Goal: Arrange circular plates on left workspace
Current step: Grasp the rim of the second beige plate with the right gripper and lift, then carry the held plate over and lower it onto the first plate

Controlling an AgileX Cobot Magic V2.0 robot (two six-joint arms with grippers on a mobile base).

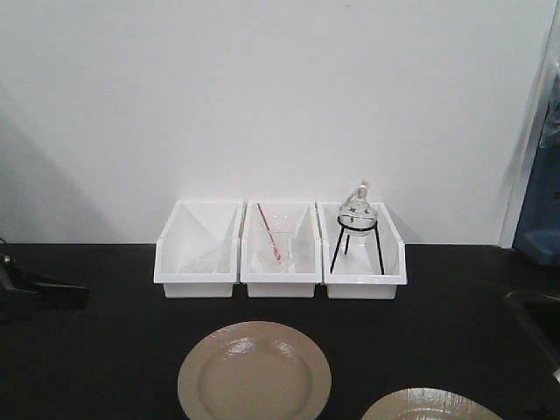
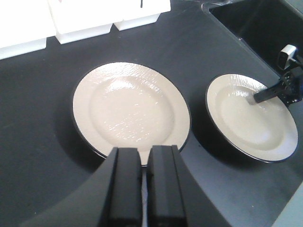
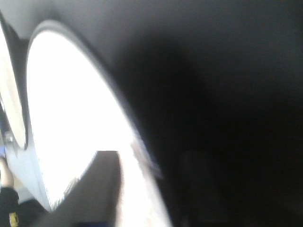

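We list on the table [image 2: 38, 118]: left plate [image 2: 130, 106] by the left pincer [image 2: 144, 189], pressed together; right plate [image 2: 248, 118] at the right pincer [image 2: 277, 90], grip untellable.

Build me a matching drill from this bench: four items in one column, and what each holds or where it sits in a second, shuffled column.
1. middle bin
2. right bin
3. left plate
4. right plate

a. nearest the sink
b. holds a flask on a black tripod
c. holds a beaker with a red rod
d. in front of the middle bin

Pairs: 1-c, 2-b, 3-d, 4-a
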